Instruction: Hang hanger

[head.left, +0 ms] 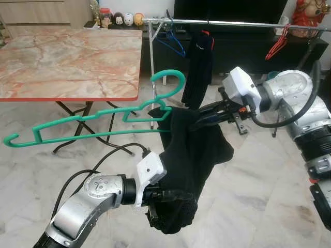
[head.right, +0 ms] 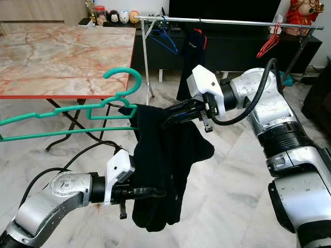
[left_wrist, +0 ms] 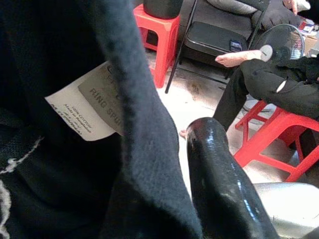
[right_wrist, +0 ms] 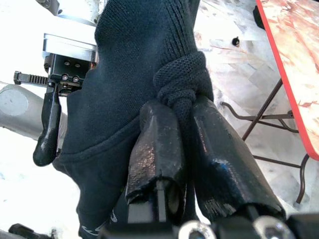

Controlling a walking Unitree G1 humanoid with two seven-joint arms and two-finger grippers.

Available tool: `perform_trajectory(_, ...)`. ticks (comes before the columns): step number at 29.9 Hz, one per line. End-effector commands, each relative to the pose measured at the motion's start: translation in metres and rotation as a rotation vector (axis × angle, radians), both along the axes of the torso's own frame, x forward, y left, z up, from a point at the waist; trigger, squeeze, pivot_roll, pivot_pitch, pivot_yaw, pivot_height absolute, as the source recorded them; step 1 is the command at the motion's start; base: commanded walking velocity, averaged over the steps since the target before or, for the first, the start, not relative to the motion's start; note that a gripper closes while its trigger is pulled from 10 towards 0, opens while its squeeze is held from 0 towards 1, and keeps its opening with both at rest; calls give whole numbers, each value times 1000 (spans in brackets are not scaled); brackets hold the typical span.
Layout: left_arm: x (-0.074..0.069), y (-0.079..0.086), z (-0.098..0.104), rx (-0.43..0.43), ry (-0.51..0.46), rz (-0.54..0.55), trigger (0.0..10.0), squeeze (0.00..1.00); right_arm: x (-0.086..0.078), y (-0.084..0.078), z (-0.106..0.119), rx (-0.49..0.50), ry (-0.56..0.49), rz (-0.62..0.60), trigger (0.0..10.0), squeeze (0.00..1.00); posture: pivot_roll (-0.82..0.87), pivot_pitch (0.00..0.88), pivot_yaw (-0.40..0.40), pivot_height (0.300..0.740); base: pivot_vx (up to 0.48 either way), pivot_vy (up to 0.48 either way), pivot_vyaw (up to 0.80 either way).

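The green hanger (head.left: 93,124) hangs in mid-air before the robot, long axis nearly level, running from 9 o'clock toward the middle, hook (head.left: 173,80) curling up at 12. A black garment (head.left: 189,165) drapes off its inner end. The right tool (right_wrist: 182,112) is pinched tight on a bunched fold of that cloth. The left tool (head.left: 173,196) is buried in the garment's lower folds (I cannot tell how wide it stands). The marble desk (head.left: 67,57) sits at 10 o'clock, the clothes rail (head.left: 227,23) at 12.
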State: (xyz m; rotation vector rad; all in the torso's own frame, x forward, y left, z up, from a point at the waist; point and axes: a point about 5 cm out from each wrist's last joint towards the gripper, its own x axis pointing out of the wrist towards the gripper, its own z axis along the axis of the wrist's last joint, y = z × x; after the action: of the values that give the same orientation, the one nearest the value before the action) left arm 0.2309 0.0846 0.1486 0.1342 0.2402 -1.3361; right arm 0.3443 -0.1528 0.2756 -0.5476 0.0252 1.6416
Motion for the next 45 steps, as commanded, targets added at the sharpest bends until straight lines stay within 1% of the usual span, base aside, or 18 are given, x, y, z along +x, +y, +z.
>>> perform_trajectory(1, -2, 0, -1, -1, 18, -12, 0, 0, 0, 0, 15, 5, -46, 21, 10000, 0, 44, 0, -41, 740, 0, 0, 0)
perform_trajectory(35, -8, 3, -5, 2, 45, -34, 0, 0, -5, 1, 1, 3, -11, 36, 10000, 0, 43, 0, -20, 740, 0, 0, 0)
perform_trajectory(39, -6, 3, -4, 3, 44, -34, 0, 0, -6, 2, -4, 16, 6, 34, 10000, 0, 56, 0, -16, 740, 0, 0, 0)
perform_trajectory(41, -5, 3, -3, 8, 39, -32, 0, 0, -8, 1, -10, 18, 23, 38, 10000, 0, 64, 0, -15, 740, 0, 0, 0)
perform_trajectory(42, -5, 4, -3, 12, 32, -27, 8784, 0, -9, 1, -13, 18, 32, 38, 10000, 0, 70, 0, -16, 740, 0, 0, 0)
perform_trajectory(43, -4, 4, -3, 14, 25, -21, 10000, 0, -10, 1, -17, 17, 43, 38, 10000, 0, 77, 0, -17, 740, 0, 0, 0)
perform_trajectory(45, -4, 4, -2, 13, 24, -18, 10000, 0, -10, 1, -20, 14, 51, 39, 10000, 0, 77, 0, -17, 740, 0, 0, 0)
